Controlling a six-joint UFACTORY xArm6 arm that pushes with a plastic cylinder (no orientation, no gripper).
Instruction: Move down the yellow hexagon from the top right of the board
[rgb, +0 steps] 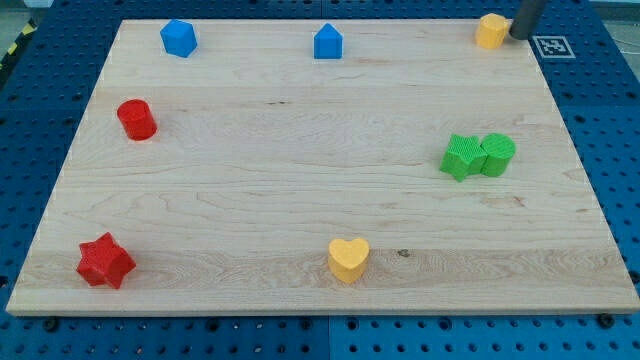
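Note:
The yellow hexagon (491, 31) sits at the view's top right corner of the wooden board (300, 180). My tip (517, 35) is just to the right of the hexagon, close to it or touching it. The dark rod rises from there out of the view's top edge.
A blue block (178, 38) and a blue house-shaped block (328, 43) sit along the top. A red cylinder (136, 119) is at the left, a red star (105, 261) at bottom left. A yellow heart (348, 259) is at bottom centre. Two green blocks (478, 156) touch at the right.

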